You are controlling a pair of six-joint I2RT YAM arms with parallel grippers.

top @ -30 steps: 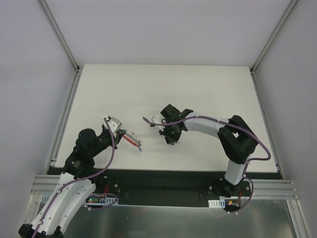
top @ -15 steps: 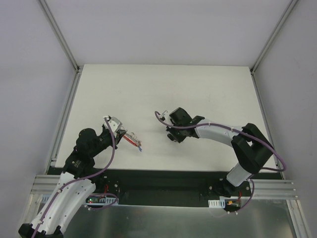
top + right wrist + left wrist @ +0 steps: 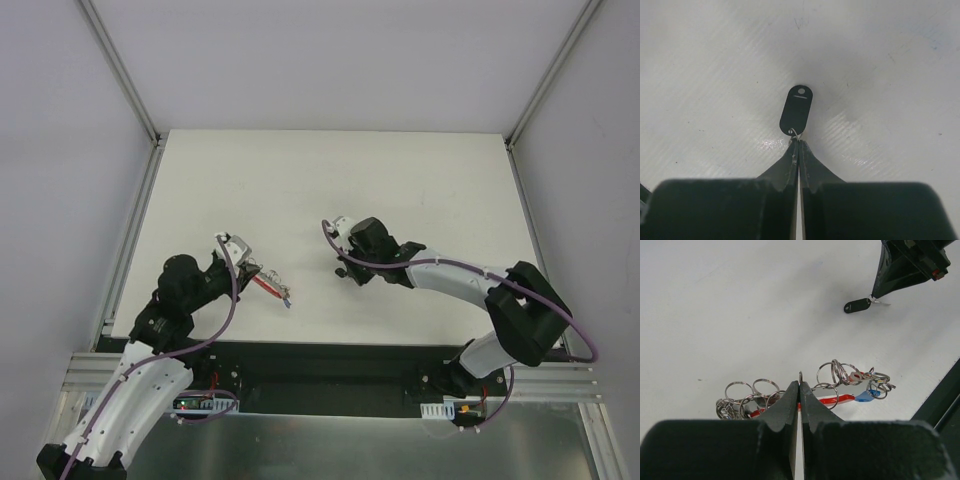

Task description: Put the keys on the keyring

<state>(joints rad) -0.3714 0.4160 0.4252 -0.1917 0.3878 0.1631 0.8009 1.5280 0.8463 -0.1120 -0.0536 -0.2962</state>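
- The keyring (image 3: 271, 284) is a bunch of silvery rings at the left front of the white desk (image 3: 400, 180), with a curved red tag (image 3: 834, 400) running through it, a whitish tag (image 3: 857, 376) and a blue key head (image 3: 865, 396) at its right end.
- The left gripper (image 3: 800, 385) has its jaws pressed together on a thin metal part of the keyring, which sticks up between the tips; rings spread out to either side of the jaws.
- The bunch hangs in the air above the desk.
- The black key (image 3: 796, 110), an oval black plastic head with a small hole at its far end, is near the middle of the desk, well apart from the keyring and to its right.
- The right gripper (image 3: 798, 142) has its jaws closed tight on the small silvery piece at the near end of the black key; the head points away from the jaws, low over the desk.
- In the left wrist view the black key shows beyond the keyring, at the tip of the right gripper.
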